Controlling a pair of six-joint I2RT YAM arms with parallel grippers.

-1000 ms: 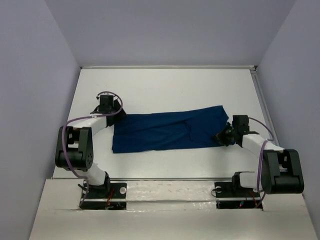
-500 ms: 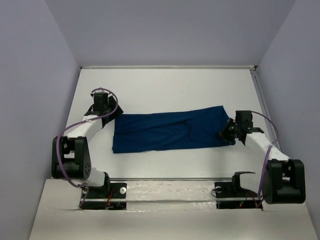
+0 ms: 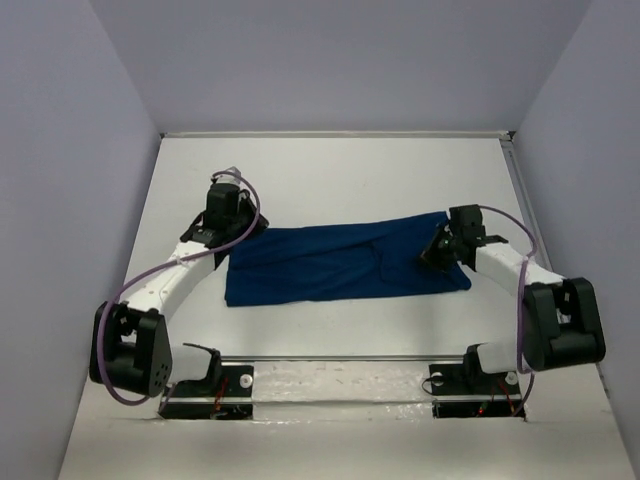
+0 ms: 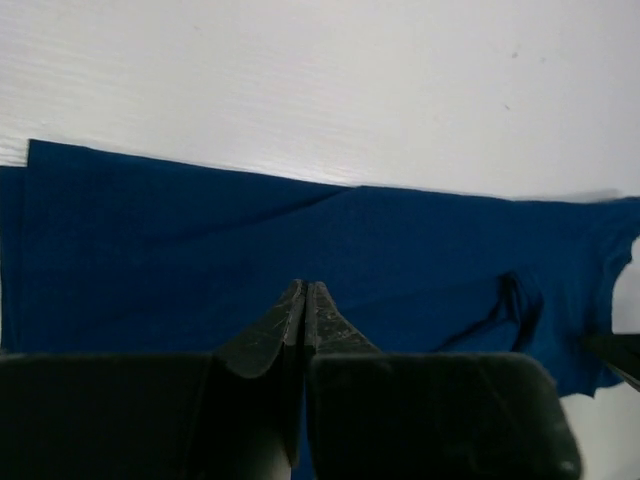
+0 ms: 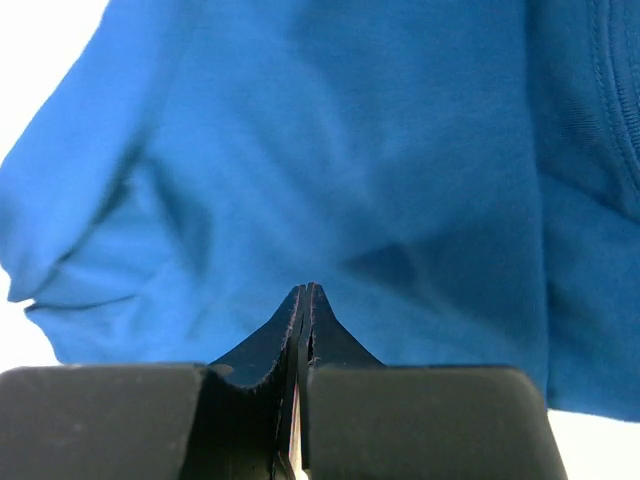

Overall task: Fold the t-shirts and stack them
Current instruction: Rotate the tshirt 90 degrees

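One broad white tabletop (image 3: 330, 170) takes up most of the overhead view. Across its middle lies the dark navy blue soft cloth t-shirt (image 3: 330, 265), spread as a long flat band running from side to side, well apart from every table edge. No print shows on the side facing up. I judge that it lies face down, or is folded lengthwise with the front tucked in, and that shape suits an end-to-end fold next.

The white-and-black left arm (image 3: 165, 285) and right arm (image 3: 510, 270) reach in from the near edge, one to each short end of the band. That is where the cloth must be taken if both ends are to rise evenly.

The left gripper (image 4: 303, 292) sits at the far left corner of the shirt. Its two dark jaws are pressed together with no gap, and the tips point down at the fabric. The right gripper (image 5: 303, 290) is at the right end, just inside the shirt's edge, and its jaws are likewise pressed together just above the cloth. Whether either pair has a pinch of fabric between its tips cannot be made out, and the cloth around them looks unlifted.

Beside the right tips, a soft bulging fold (image 5: 70, 250) lies on one side and a thin stitched seam (image 5: 605, 90) runs along the other.
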